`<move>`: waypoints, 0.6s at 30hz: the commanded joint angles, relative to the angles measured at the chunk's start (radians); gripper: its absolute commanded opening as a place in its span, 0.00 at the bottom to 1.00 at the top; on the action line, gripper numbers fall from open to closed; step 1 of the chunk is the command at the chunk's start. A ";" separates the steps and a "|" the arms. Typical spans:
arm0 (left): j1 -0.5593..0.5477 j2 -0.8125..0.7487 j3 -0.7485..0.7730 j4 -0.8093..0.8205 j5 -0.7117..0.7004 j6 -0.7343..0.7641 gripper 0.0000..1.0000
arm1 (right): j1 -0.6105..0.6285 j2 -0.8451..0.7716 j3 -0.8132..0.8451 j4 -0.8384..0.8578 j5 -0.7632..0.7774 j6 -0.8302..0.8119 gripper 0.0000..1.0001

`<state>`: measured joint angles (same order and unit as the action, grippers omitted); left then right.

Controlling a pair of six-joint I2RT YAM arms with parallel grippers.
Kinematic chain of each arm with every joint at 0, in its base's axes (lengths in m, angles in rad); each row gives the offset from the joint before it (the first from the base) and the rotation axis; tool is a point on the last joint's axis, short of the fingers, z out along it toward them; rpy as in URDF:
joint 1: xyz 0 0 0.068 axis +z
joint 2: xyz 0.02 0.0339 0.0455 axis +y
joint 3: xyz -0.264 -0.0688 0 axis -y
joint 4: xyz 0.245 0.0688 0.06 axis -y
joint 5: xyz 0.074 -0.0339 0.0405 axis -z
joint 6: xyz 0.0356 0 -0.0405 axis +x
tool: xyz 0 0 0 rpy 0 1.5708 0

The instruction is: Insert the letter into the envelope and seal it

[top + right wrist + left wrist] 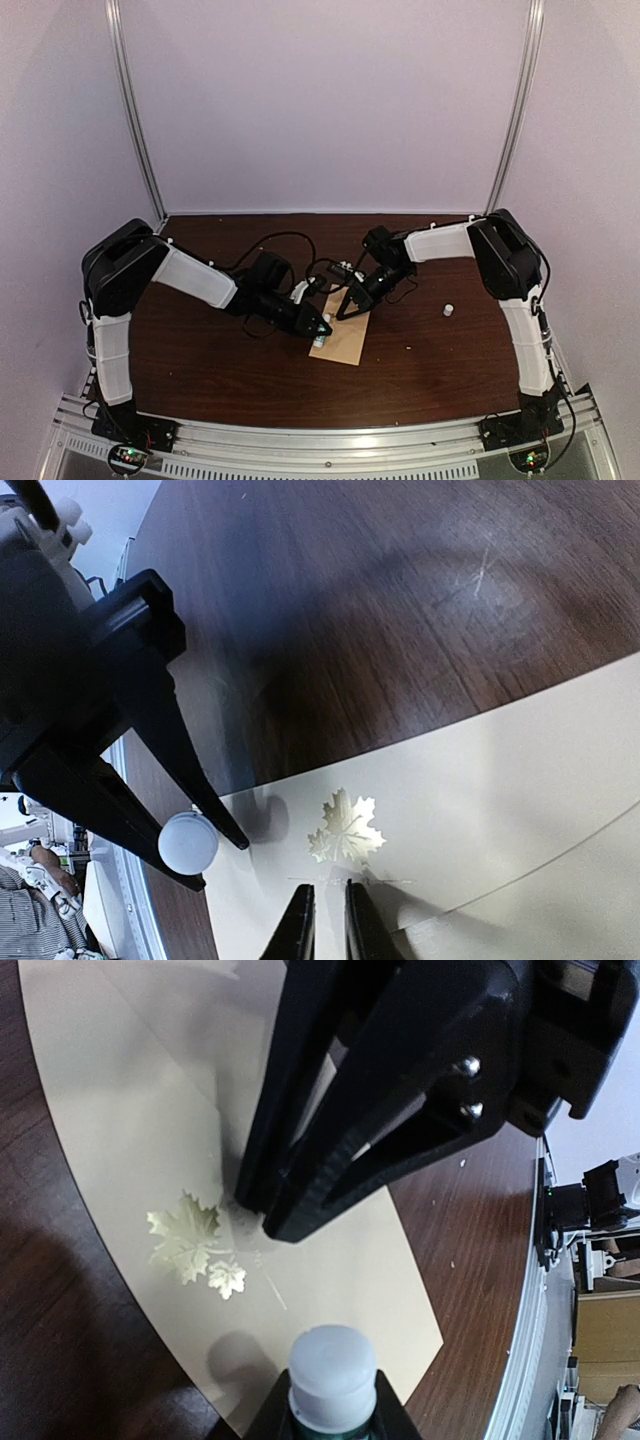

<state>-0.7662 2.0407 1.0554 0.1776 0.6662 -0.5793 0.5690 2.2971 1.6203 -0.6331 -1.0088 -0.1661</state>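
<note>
The tan envelope (345, 345) lies flat on the dark table, and a gold maple-leaf print (345, 830) shows on it. The letter is out of view. My left gripper (320, 330) is shut on a glue stick (332, 1375) with a white top and green body, held just over the envelope's (130, 1130) near-left corner. My right gripper (329, 925) stands with its jaws nearly together and nothing between them. Its fingertips (362, 920) press on the envelope (520, 780) beside the leaf. In the left wrist view the right gripper (270, 1215) rests next to the leaf (190, 1245).
A small white cap-like object (449, 310) stands on the table to the right of the envelope, near the right arm. A white speck (408, 348) lies nearer the front. The metal rail (330, 440) runs along the near edge.
</note>
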 commanded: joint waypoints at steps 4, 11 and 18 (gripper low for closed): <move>0.021 0.029 -0.006 -0.012 -0.028 0.017 0.00 | 0.003 0.011 -0.040 -0.005 0.063 0.006 0.12; 0.021 0.036 -0.015 0.023 -0.029 -0.002 0.00 | 0.020 -0.002 -0.099 -0.020 0.038 -0.021 0.12; 0.021 0.003 -0.054 0.243 0.019 -0.153 0.00 | 0.016 -0.002 -0.115 -0.002 0.044 0.001 0.12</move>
<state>-0.7578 2.0434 1.0283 0.2543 0.6804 -0.6380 0.5720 2.2795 1.5566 -0.5884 -1.0401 -0.1719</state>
